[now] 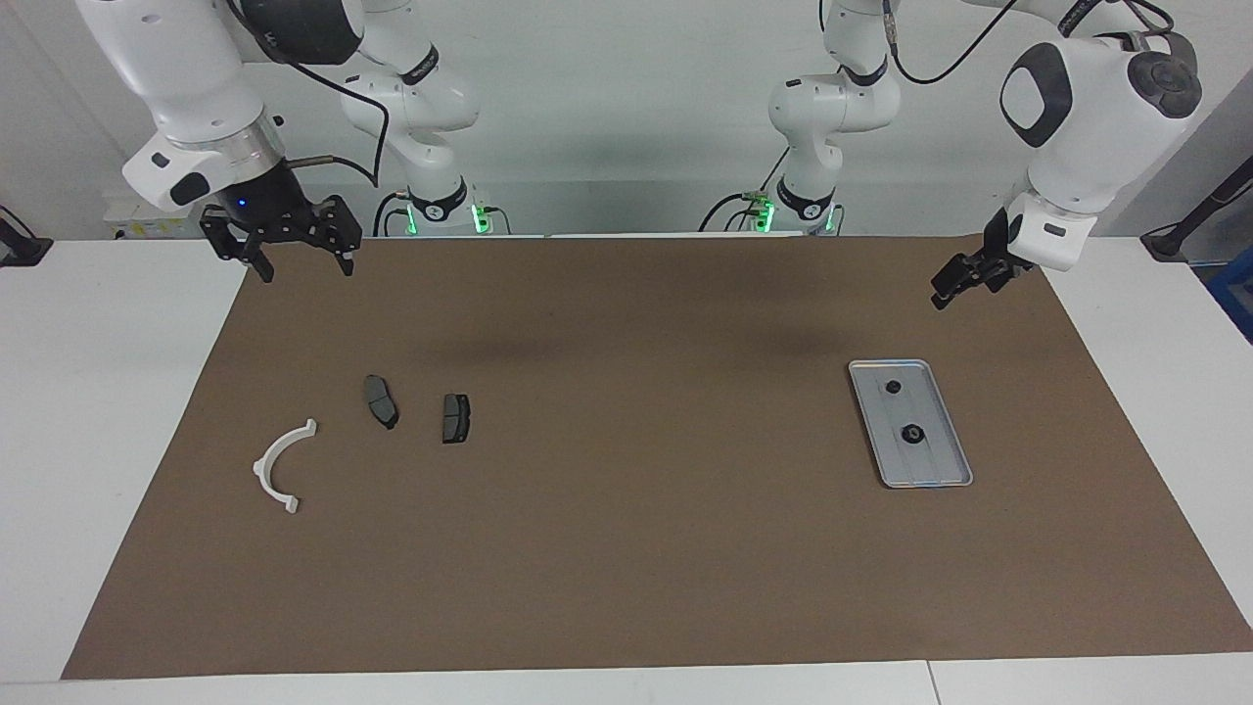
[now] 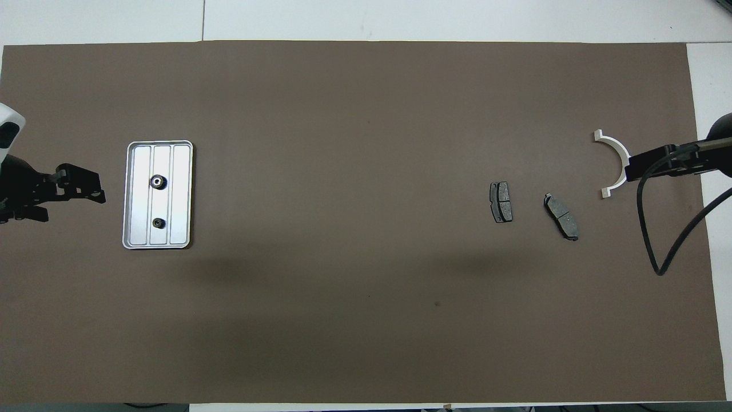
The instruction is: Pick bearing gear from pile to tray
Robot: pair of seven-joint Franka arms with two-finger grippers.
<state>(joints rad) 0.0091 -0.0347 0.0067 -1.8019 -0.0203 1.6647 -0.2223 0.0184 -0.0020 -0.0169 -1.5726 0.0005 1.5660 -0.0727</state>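
Note:
The silver tray (image 1: 938, 462) (image 2: 180, 197) lies on the brown mat toward the left arm's end. Two small black bearing gears (image 1: 912, 435) (image 2: 156, 182) rest in it, the second (image 1: 893, 387) (image 2: 158, 222) nearer to the robots. My left gripper (image 1: 954, 284) (image 2: 80, 187) hangs open and empty, raised above the mat beside the tray. The pile lies toward the right arm's end: a white half-ring bracket (image 1: 259, 470) (image 2: 615, 144) and two dark brake pads (image 1: 381, 401) (image 1: 455, 418). My right gripper (image 1: 305, 266) (image 2: 635, 170) waits open, high above that end.
The brown mat (image 1: 626, 548) covers most of the white table. From overhead the brake pads (image 2: 501, 202) (image 2: 561, 217) lie beside the bracket, and the right arm's black cable (image 2: 657, 252) loops over the mat's edge.

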